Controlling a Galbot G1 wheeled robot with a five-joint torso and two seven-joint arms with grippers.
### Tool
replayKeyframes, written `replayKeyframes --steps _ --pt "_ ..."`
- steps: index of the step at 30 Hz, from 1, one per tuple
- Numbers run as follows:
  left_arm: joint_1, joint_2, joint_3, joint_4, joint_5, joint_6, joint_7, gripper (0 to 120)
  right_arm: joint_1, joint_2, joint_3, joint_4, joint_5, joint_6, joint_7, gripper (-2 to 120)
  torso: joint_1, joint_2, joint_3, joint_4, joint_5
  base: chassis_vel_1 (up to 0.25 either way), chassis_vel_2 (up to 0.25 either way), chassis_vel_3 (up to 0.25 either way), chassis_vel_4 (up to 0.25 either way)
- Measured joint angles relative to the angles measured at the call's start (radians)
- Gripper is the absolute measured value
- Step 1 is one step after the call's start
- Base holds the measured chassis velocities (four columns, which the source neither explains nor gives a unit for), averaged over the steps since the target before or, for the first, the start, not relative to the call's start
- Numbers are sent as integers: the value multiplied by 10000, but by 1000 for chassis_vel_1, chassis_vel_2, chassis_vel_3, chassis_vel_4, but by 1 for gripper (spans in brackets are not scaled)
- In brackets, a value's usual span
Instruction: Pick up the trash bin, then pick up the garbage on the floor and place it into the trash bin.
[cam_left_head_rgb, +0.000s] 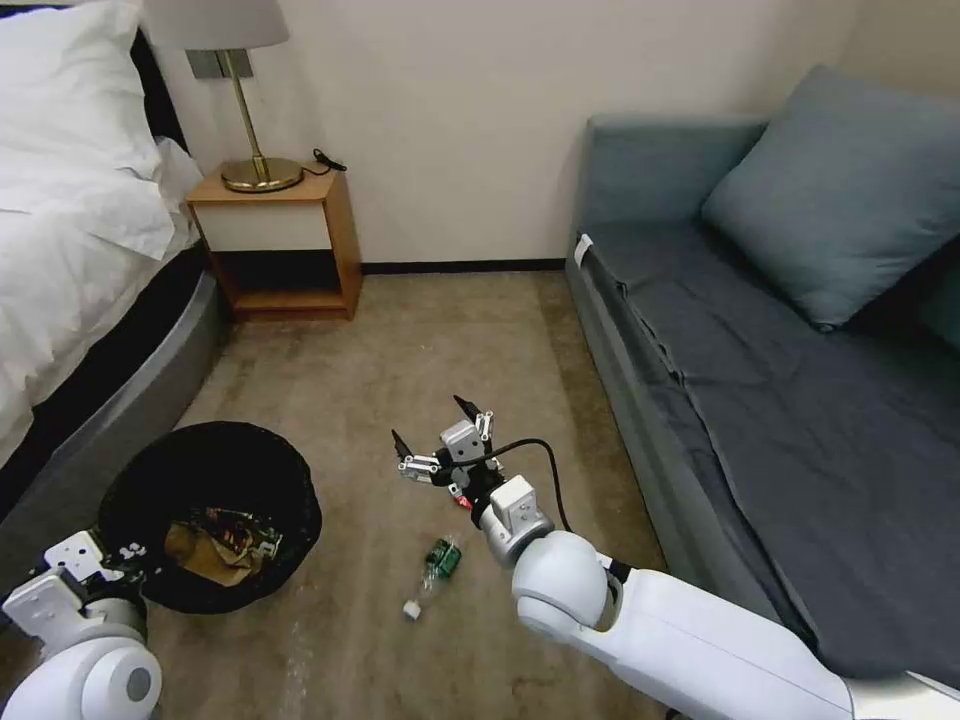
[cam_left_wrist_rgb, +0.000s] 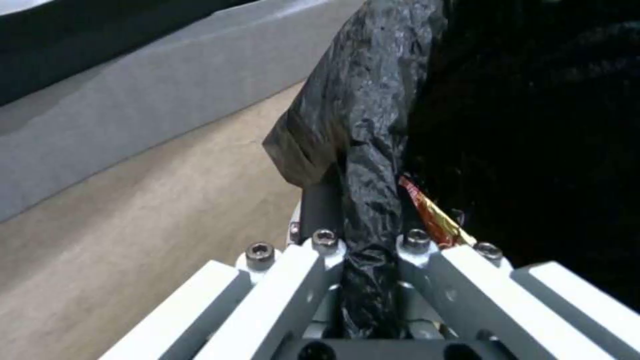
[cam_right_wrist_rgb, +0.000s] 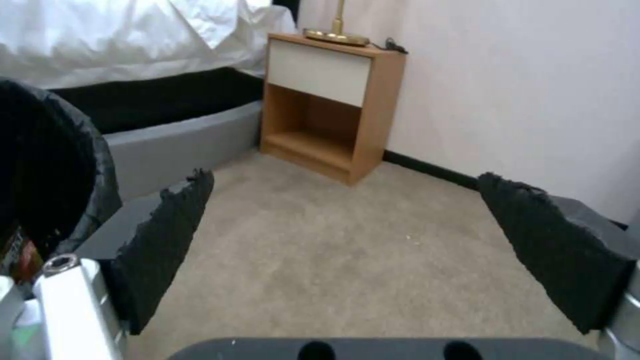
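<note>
The trash bin (cam_left_head_rgb: 210, 470), round with a black bag liner, stands low at the left, and my left gripper (cam_left_head_rgb: 118, 556) is shut on its near rim. In the left wrist view the left gripper (cam_left_wrist_rgb: 363, 225) pinches the liner of the trash bin (cam_left_wrist_rgb: 373, 100). Inside lie a tan paper bag (cam_left_head_rgb: 205, 552) and a gold-red wrapper (cam_left_wrist_rgb: 430, 215). A small clear bottle with a green label (cam_left_head_rgb: 437, 563) lies on the carpet to the bin's right. My right gripper (cam_left_head_rgb: 432, 425) hangs open just beyond the bottle, its black pads (cam_right_wrist_rgb: 167, 235) wide apart with nothing between them.
A bed (cam_left_head_rgb: 70, 260) runs along the left, close to the bin. A wooden nightstand (cam_left_head_rgb: 285, 240) with a brass lamp (cam_left_head_rgb: 255, 150) stands at the far wall. A blue-grey sofa (cam_left_head_rgb: 760, 380) with a cushion lines the right. Beige carpet (cam_left_head_rgb: 420, 340) lies between them.
</note>
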Motion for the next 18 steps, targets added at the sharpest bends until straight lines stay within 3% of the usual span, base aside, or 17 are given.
replayKeyframes --steps 7,13,18 --pt "-27 -20 26 43 6 -9 2 2 41 22 -88 -124 -37 -9 146 100 0 0 0 1 -1 -97 105 109 -113" --pt "-51 -14 44 112 15 -11 3 2 70 -76 -128 -239 -14 8 128 100 -1 1 -1 3 1 -2 11 11 -3" --pt "-4 39 111 184 39 -24 33 2 249 -611 -482 -549 -73 -35 -605 100 0 1 -1 1 0 0 0 0 0"
